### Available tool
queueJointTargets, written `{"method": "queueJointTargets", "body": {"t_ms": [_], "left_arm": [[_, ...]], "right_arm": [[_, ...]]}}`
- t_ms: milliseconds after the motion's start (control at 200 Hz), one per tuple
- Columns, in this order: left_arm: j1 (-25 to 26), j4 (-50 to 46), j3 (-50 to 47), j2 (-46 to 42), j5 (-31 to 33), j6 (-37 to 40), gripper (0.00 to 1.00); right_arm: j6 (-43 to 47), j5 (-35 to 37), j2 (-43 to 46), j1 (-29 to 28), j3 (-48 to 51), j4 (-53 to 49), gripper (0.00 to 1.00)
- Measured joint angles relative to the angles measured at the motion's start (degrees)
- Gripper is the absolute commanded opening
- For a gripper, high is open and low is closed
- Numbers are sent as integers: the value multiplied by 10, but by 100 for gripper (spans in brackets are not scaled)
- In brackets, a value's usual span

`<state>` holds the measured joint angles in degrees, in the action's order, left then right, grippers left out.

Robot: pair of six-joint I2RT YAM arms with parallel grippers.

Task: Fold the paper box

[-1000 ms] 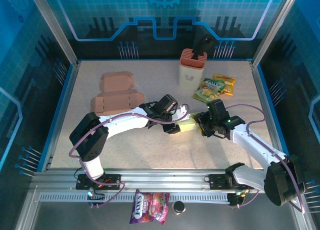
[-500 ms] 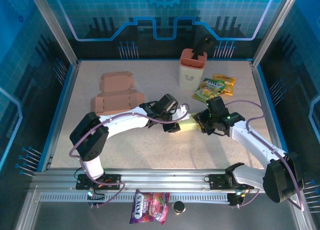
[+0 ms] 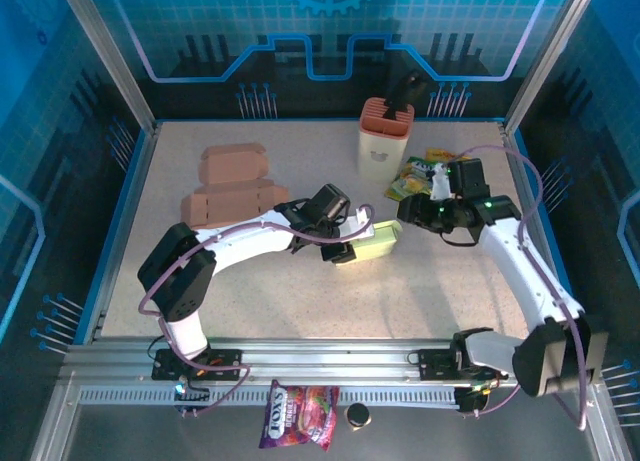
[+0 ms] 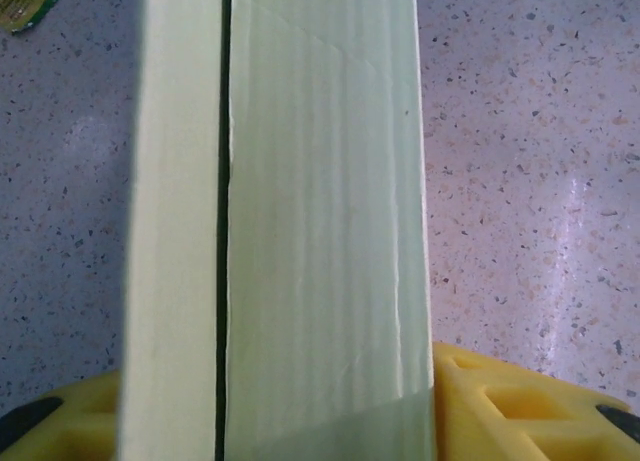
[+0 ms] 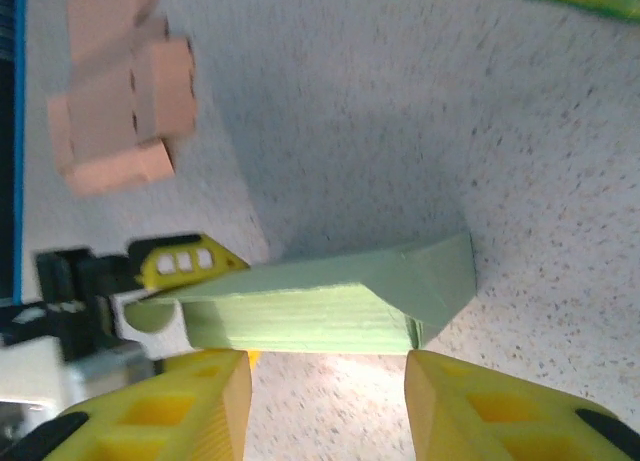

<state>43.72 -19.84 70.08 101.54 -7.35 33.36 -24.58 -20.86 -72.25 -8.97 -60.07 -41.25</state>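
The box (image 3: 377, 242), pale green and already a closed sleeve, lies at mid worktop (image 3: 300, 301); the left end effector (image 3: 347, 249) clamps its near-left end, the yellow fingers (image 4: 520, 401) pressed on either side. A second ago the right end effector (image 3: 409, 213) was pushing at the box's right end; now it has drawn back and up toward the far right, with its jaws parted and nothing between them; the wrist view looks down past them onto the box's tapered end. I judge that this end flap still sticks out and that the right arm is repositioning for the next fold. Around: pink blanks (image 3: 232, 186) flat at far left, a holder (image 3: 385, 136) and packets (image 3: 440, 171) at far right. The worktop is speckled beige stone-look, ringed by blue printed panels and an aluminium frame.
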Motion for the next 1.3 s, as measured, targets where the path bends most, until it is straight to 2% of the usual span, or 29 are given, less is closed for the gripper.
{"method": "queueJointTargets", "body": {"t_ms": [310,525,970,1301], "left_arm": [[-14,-9,-4,-4,-16,12,52],[-16,-13,-5,-7,-21,13,52],[-16,-14,-5,-7,-22,13,52],[-16,-14,-5,-7,-22,13,52]], "right_arm": [[123,-5,-45,-1,-8,-29,42],[172,24,-88,-12,-28,-38,40],[196,72,-115,-45,-57,-47,22],[195,115,-116,-70,-63,-53,13]]}}
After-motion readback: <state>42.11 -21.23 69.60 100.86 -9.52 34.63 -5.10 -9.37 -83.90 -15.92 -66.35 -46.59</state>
